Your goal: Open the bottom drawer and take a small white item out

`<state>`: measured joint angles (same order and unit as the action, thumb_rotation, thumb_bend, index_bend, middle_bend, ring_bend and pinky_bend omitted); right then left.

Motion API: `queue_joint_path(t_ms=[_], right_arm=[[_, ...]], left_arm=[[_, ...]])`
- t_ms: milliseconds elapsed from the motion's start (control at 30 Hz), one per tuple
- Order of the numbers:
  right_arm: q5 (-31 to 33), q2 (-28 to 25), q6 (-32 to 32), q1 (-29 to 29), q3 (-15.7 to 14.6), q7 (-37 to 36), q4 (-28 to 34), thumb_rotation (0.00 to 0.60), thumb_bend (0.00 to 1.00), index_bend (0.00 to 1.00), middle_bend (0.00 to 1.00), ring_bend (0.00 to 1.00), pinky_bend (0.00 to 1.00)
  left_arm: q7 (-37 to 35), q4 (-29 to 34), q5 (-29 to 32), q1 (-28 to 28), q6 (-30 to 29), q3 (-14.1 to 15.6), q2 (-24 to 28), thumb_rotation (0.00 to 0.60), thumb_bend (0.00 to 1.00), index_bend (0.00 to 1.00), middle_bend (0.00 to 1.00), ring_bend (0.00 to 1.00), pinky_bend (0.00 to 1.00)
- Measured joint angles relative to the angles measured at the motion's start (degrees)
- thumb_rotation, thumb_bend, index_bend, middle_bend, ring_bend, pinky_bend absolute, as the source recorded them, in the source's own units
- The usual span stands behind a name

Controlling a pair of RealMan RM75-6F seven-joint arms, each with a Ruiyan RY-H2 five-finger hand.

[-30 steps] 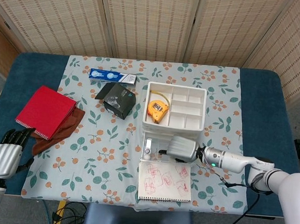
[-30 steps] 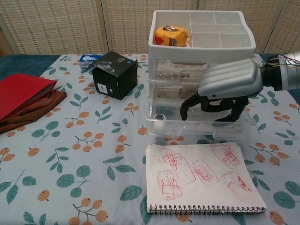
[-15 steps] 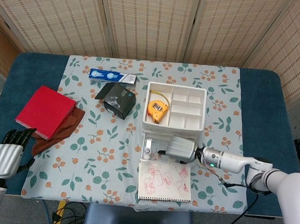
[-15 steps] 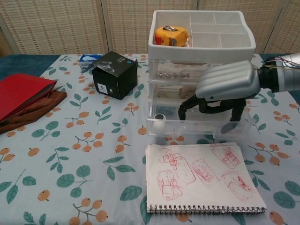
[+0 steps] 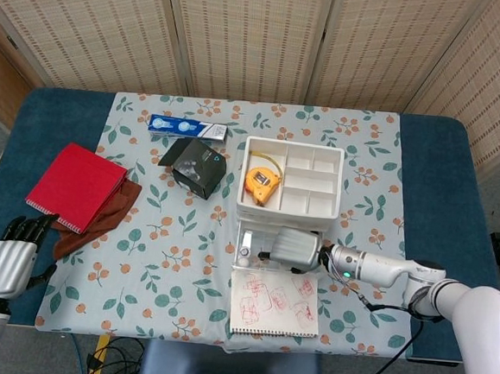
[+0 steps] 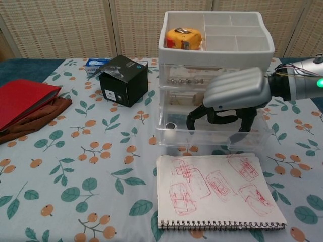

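Observation:
The clear drawer unit point(image 6: 174, 85) stands on the flowered cloth, and its bottom drawer point(image 6: 202, 143) is pulled out toward me. A small white round item point(image 6: 172, 126) lies in the drawer's left end, also visible as the white item point(image 5: 245, 253) from above. My right hand point(image 6: 236, 92) hangs over the open drawer with its dark fingers point(image 6: 195, 117) bent down inside, just right of the item and holding nothing I can see. From the head view the right hand point(image 5: 295, 247) covers the drawer's middle. My left hand point(image 5: 9, 260) rests open near the table's left front edge.
A spiral sketchbook point(image 6: 217, 189) lies right in front of the drawer. A yellow tape measure point(image 6: 184, 38) sits in the white top tray point(image 6: 252, 50). A black box point(image 6: 123, 79), a blue box point(image 5: 187, 127), a red notebook point(image 6: 22, 101) and a brown cloth point(image 6: 30, 123) lie to the left.
My right hand has slid left inside the open drawer, bringing its fingers closer to the small white item. The left hand has barely moved.

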<state>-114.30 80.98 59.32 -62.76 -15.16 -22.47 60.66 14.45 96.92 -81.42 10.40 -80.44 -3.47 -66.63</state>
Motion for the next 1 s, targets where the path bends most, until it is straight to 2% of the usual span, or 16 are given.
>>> queue_joint_path(t_ms=[567, 800, 1000], right_arm=[[0.83, 0.33, 1.51, 0.84, 0.39, 0.87, -0.43, 0.6, 0.33, 0.51, 0.87, 1.0, 0.98], [2.14, -1.13, 3.75, 1.77, 2.13, 3.2, 0.92, 0.6, 0.36, 0.52, 0.87, 1.0, 0.98], [3.62, -4.41, 7.23, 3.81, 3.92, 6.6, 5.34, 0.6, 0.36, 0.52, 0.87, 1.0, 0.98]], left_arm=[[-0.24, -0.17, -0.04, 0.1, 0.02, -0.05, -0.08, 0.6, 0.23, 0.1, 0.16, 0.17, 0.11], [-0.43, -0.18, -0.25, 0.33, 0.14, -0.13, -0.04, 0.6, 0.23, 0.1, 0.16, 0.17, 0.11], [-0.62, -0.18, -0.6, 0.5, 0.21, -0.13, -0.04, 0.6, 0.23, 0.1, 0.16, 0.17, 0.11]])
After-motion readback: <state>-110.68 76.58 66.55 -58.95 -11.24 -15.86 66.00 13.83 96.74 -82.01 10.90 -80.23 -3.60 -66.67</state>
